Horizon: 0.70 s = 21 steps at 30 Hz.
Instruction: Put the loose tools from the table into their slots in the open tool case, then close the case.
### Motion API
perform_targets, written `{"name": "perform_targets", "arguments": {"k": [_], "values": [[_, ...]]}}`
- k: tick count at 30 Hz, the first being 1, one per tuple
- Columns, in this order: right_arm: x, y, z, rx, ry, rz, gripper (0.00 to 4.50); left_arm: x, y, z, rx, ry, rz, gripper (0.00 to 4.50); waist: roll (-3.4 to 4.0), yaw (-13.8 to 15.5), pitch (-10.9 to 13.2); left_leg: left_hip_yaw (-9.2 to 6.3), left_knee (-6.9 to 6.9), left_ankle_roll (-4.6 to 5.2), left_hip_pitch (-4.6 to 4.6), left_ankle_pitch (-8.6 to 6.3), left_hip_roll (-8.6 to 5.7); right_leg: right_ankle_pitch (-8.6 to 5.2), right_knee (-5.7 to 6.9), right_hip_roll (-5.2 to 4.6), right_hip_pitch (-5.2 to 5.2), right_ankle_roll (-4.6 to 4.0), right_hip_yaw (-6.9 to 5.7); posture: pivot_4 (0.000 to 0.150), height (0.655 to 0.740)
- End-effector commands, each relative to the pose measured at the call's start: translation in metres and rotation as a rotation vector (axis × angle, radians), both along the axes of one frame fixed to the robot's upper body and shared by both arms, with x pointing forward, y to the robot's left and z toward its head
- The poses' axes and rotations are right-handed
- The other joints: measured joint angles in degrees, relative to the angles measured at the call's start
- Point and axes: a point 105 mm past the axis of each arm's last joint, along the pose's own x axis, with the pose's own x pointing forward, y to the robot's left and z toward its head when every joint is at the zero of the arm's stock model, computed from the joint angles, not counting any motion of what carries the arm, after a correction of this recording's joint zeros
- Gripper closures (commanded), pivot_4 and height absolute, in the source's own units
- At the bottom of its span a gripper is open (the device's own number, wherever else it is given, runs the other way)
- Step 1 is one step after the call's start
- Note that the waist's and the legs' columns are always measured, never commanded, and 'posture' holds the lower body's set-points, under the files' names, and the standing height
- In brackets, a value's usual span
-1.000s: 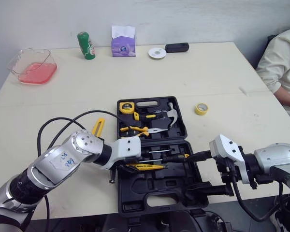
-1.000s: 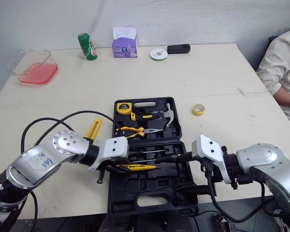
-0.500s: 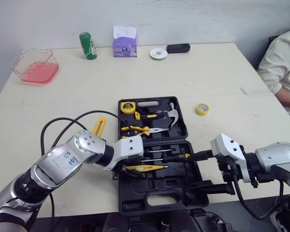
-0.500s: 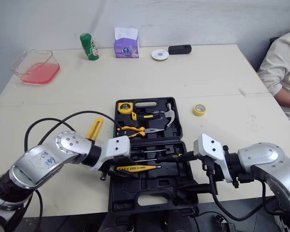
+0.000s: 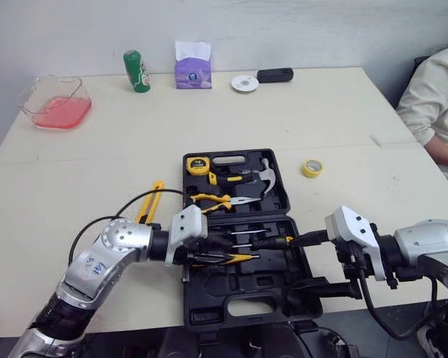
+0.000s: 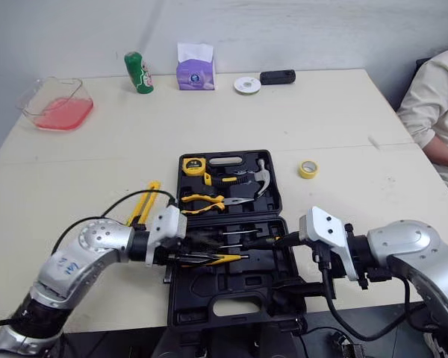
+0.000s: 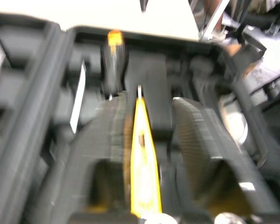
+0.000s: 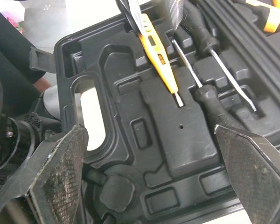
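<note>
I'm holding my left jaws apart, straddling the slim yellow screwdriver [image 5: 231, 259] lying in the open black plastic case [image 5: 243, 294] beneath; right jaws gaping too.

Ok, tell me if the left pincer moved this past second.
Yes: the left pincer has shifted slightly toward the left edge of the tool case.

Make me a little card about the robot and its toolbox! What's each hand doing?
Case: tool case, open on the table
Left arm: left gripper over the case's near half, at the yellow tester screwdriver
Right arm: right gripper open, empty, by the case's right edge
Loose: yellow tool left of the case; yellow tape roll right of it
</note>
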Motion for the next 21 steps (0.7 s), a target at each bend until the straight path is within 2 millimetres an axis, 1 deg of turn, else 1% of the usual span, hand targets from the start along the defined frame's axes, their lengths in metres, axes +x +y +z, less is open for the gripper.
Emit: {"name": "perform_targets", "arguments": {"k": [1, 10, 13, 18, 21], "values": [[-0.002, 0.004, 0.003, 0.008, -0.016, 0.022, 0.0, -0.003, -0.002, 0.005, 0.016, -0.049, -0.034, 4.42, 0.0, -0.05, 0.0, 0.0, 0.0, 0.03, 0.0, -0.02, 0.0, 0.0, 0.0, -0.04, 0.0, 0.0, 0.0, 0.15, 0.7244], [0.002, 0.006, 0.004, 0.02, -0.023, 0.01, 0.0, 0.0, 0.007, -0.011, 0.118, -0.04, -0.024, 4.42, 0.0, -0.16, 0.0, 0.03, 0.0, 0.06, 0.0, -0.03, -0.01, 0.0, 0.0, -0.13, 0.0, 0.0, -0.05, 0.15, 0.7244], [0.002, 0.007, 0.004, 0.02, -0.025, 0.013, 0.0, -0.002, 0.014, -0.025, 0.205, -0.051, -0.034, 4.42, 0.0, -0.16, 0.0, 0.03, 0.0, 0.06, 0.01, -0.04, -0.01, 0.0, 0.0, -0.14, 0.0, 0.0, -0.06, 0.15, 0.7244], [0.002, 0.008, 0.004, 0.022, -0.023, 0.013, 0.0, -0.004, 0.017, -0.043, 0.28, -0.051, -0.044, 4.42, 0.02, -0.12, -0.03, 0.03, -0.02, 0.1, 0.09, -0.06, -0.04, 0.0, -0.01, -0.49, 0.09, 0.0, -0.11, 0.15, 0.7244], [0.002, 0.007, 0.003, 0.018, -0.019, 0.011, 0.0, -0.006, 0.015, -0.045, 0.273, -0.049, -0.058, 4.42, 0.04, -0.13, -0.07, 0.02, -0.03, 0.14, 0.15, -0.08, -0.05, 0.0, -0.03, -0.52, 0.16, 0.0, -0.13, 0.15, 0.7244]]}}
